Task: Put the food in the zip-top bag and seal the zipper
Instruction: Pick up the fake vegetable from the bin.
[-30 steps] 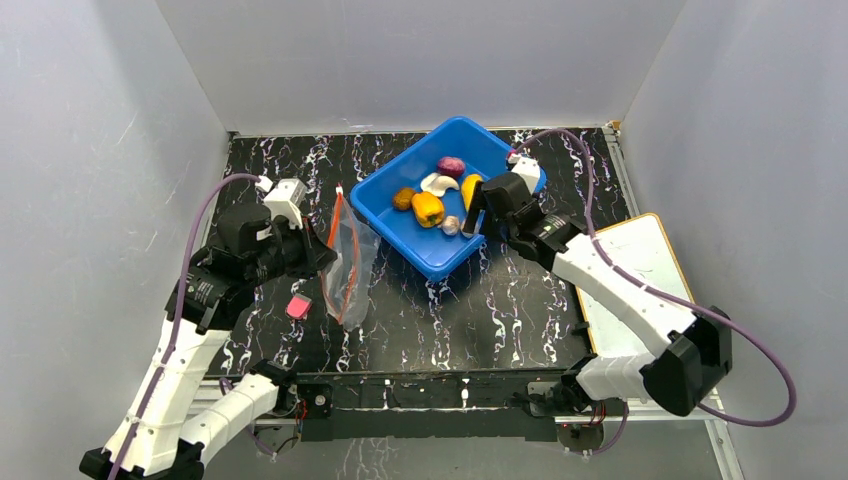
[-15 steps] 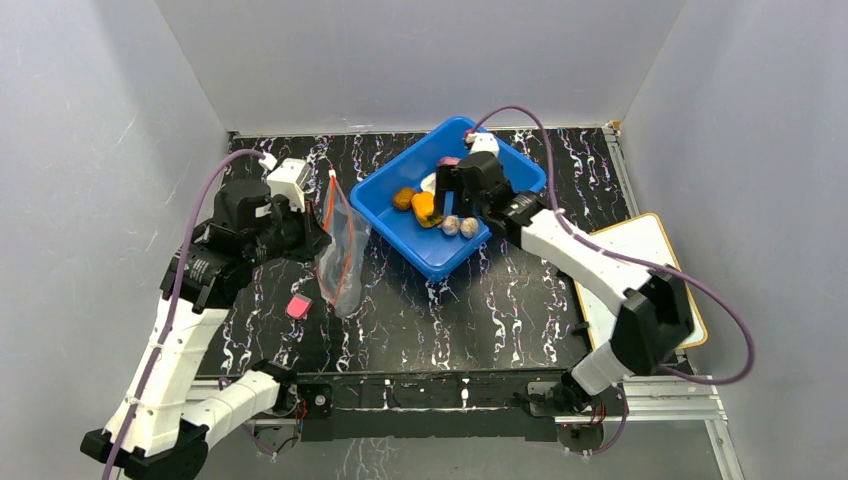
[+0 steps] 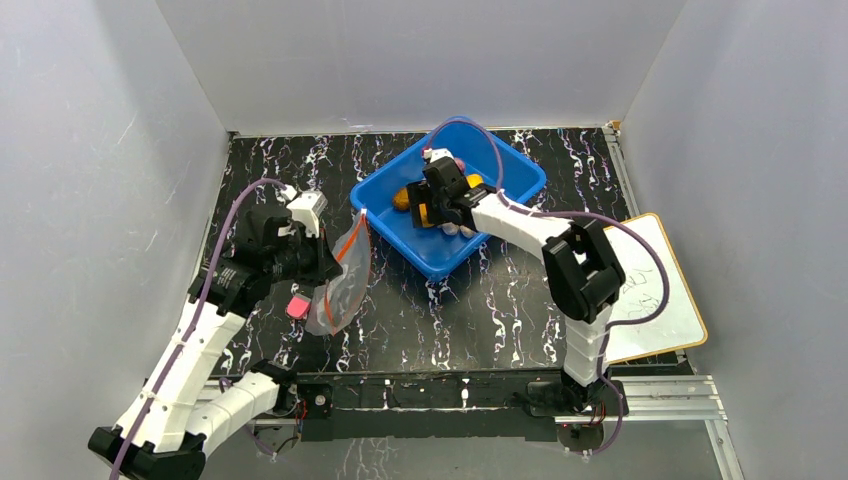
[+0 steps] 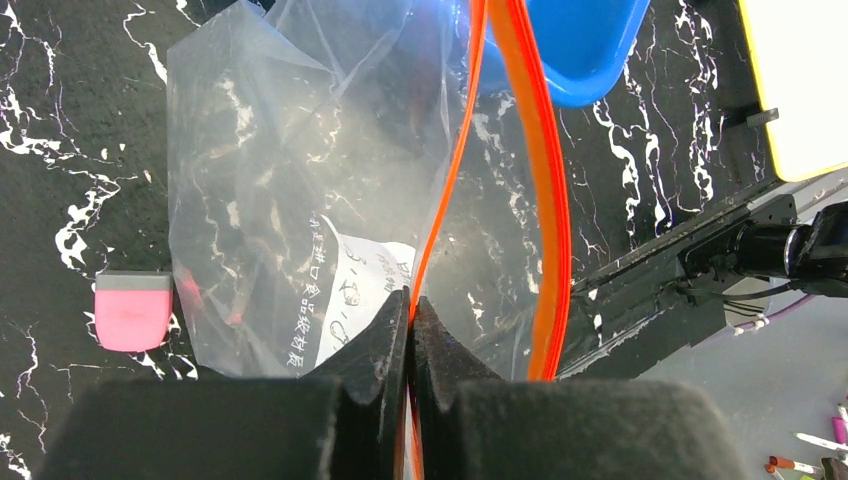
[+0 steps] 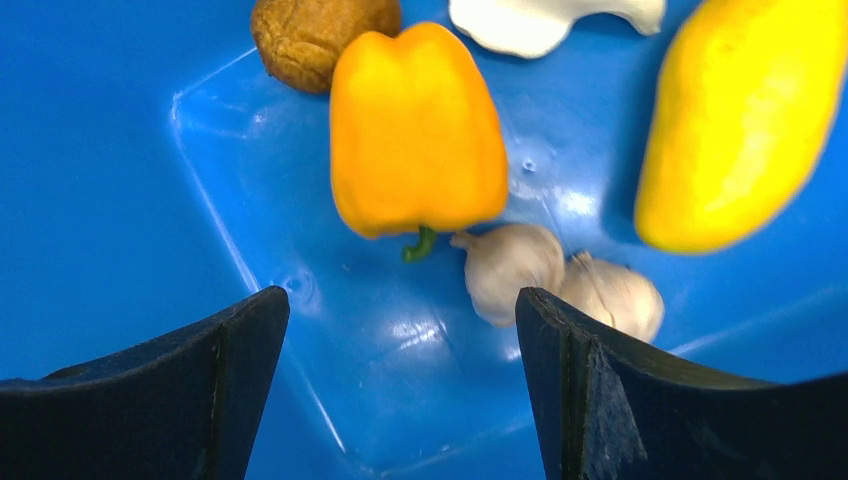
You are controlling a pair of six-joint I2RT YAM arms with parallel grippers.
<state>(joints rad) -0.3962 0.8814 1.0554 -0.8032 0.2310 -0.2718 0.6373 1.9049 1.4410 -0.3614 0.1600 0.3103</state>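
Food (image 3: 440, 205) lies in the blue bin (image 3: 440, 255): an orange-yellow pepper (image 5: 418, 140), a yellow fruit (image 5: 735, 120), a brown lump (image 5: 320, 35), a white piece (image 5: 545, 20) and two garlic bulbs (image 5: 510, 270). The right gripper (image 5: 400, 300) hangs over them with its fingers spread wide, grasping nothing. Just left of the bin, over the black marbled table (image 3: 520, 300), the zip-top bag (image 4: 270, 200) hangs with its mouth gaping, the left gripper (image 4: 410, 305) clamped on one side of its red-orange zipper (image 4: 450, 170); a pink block (image 4: 133, 312) lies beside it.
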